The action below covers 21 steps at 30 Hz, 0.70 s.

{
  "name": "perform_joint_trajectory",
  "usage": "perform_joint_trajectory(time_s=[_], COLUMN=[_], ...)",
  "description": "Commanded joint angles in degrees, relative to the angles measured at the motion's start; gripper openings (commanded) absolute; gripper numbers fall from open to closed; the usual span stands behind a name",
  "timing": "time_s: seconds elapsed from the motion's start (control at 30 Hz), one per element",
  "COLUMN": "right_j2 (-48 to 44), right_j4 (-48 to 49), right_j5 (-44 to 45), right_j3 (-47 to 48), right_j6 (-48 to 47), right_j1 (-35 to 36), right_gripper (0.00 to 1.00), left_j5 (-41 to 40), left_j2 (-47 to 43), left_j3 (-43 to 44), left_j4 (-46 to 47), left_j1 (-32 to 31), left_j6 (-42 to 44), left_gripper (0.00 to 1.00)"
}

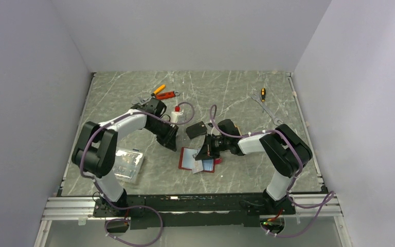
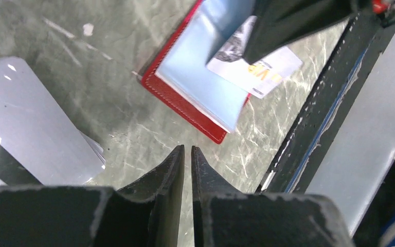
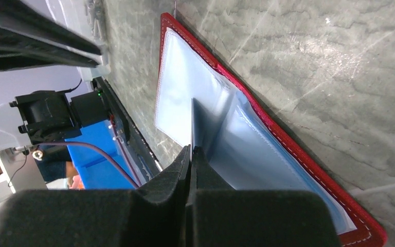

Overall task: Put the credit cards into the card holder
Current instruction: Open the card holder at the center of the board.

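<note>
The red card holder (image 1: 186,157) lies open on the table, bluish lining up. My right gripper (image 1: 205,153) is shut on a silver-white credit card (image 2: 270,72) with orange lettering. One end of that card lies over the holder's lining. In the right wrist view the card (image 3: 201,128) stands nearly edge-on between my right gripper's (image 3: 191,148) jaws, over the card holder (image 3: 180,77). My left gripper (image 2: 187,149) hovers over bare table just short of the card holder (image 2: 195,77). Its jaws are nearly together with only a thin slit and nothing between them. In the top view the left gripper (image 1: 174,143) is left of the holder.
A clear plastic box (image 1: 126,163) lies near the left arm's base. A black flat rectangle (image 1: 196,128) and a small white bottle with a red cap (image 1: 176,114) sit behind the holder. Orange-handled pliers (image 1: 159,90), a screwdriver (image 1: 263,94) and a wrench (image 1: 268,112) lie further back.
</note>
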Motion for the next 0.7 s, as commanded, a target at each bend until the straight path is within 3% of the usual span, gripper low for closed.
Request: perform_joint_trajectory(time_s=[0.0, 0.23, 0.67], right_j2=[-0.03, -0.45, -5.83], right_j4=[3.19, 2.58, 2.24], right_j5=[-0.38, 0.33, 4.23], right_j3=[-0.24, -0.09, -2.74], right_j6=[0.77, 1.16, 2.95], right_j1=[-0.17, -0.11, -1.91], right_gripper=[0.00, 0.00, 0.00], left_j5=[0.90, -1.72, -22.00], left_j2=[-6.12, -5.16, -3.03], left_j3=[1.12, 0.73, -5.63], left_j4=[-3.57, 1.35, 9.40], left_j1=[-2.82, -13.67, -19.79], left_j6=[8.94, 14.46, 18.73], left_gripper=[0.16, 0.20, 0.17])
